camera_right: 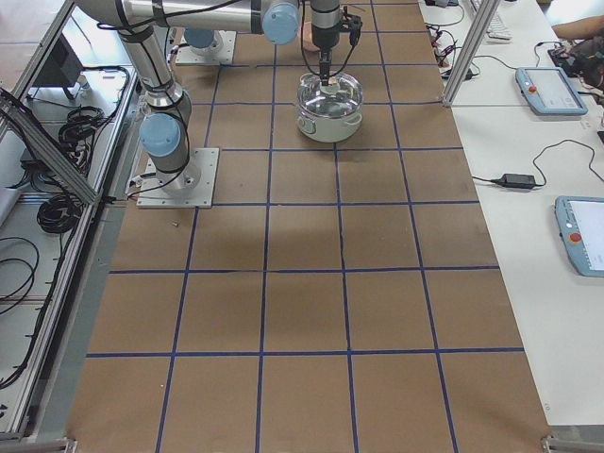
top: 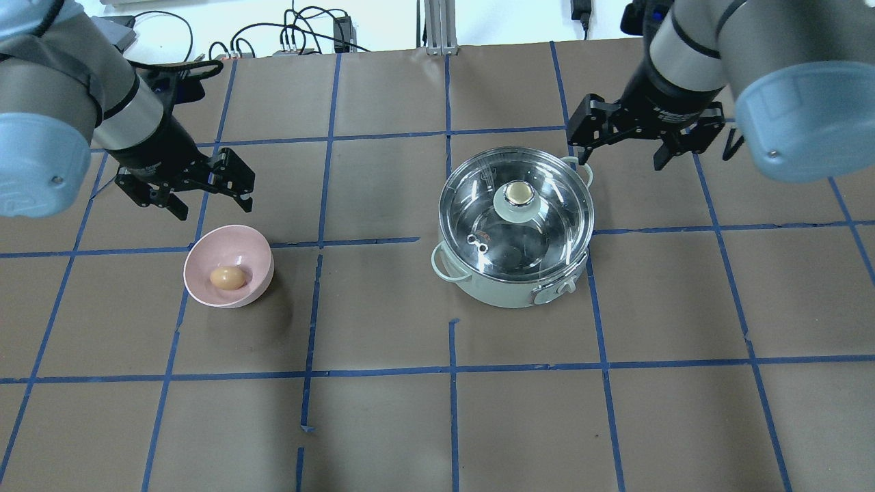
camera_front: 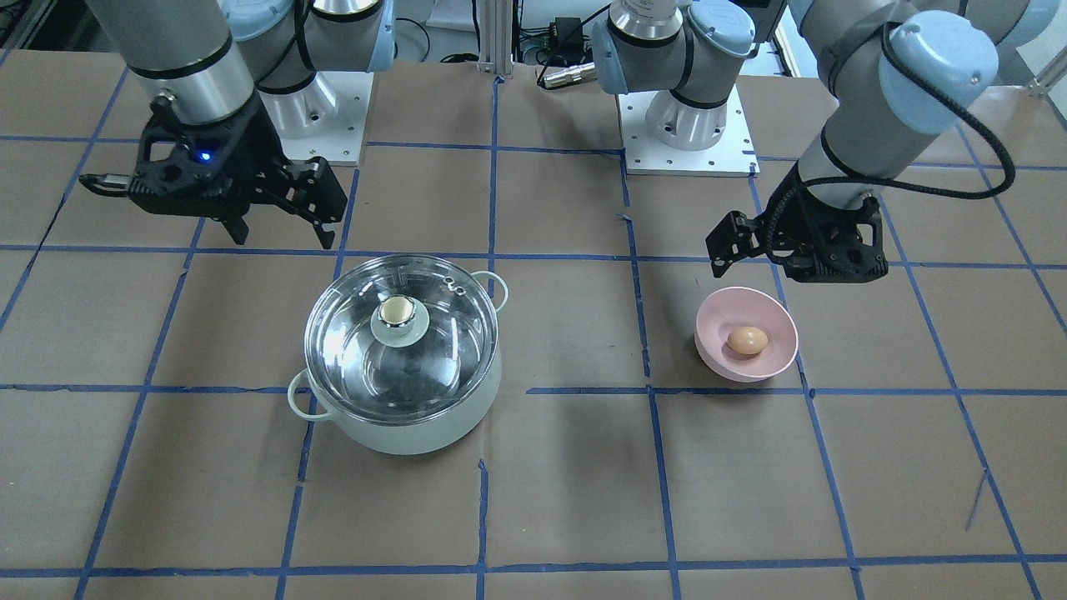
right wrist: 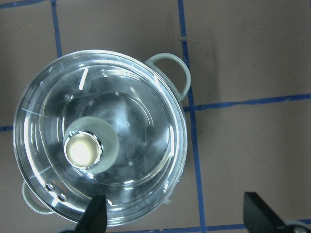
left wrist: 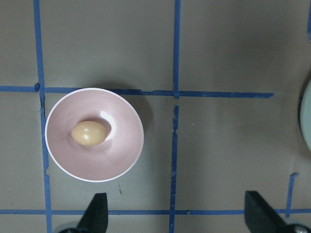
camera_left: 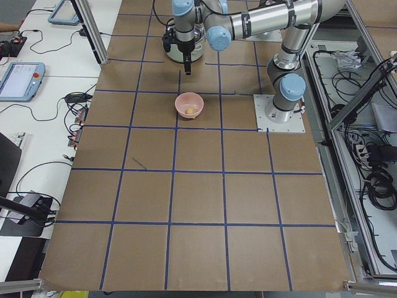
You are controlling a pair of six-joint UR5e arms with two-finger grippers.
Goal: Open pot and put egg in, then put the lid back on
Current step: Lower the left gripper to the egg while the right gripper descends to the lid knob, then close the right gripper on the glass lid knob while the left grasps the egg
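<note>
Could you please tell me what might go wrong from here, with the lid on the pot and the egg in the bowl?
1. The right gripper hangs open, not centred over the small knob of the lid; an off-centre grasp might slip or drag the pot.
2. The egg lies loose in the rounded pink bowl; the open left gripper could push it aside, crack it, or tip the bowl.

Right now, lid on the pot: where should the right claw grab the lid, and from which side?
Take the knob, straight down from above. It stands upright at the centre of the lid, the only narrow raised part; the glass dome is wide and smooth, its rim seated on the pot. The open right claw is off to one side, so centre it first.
</note>
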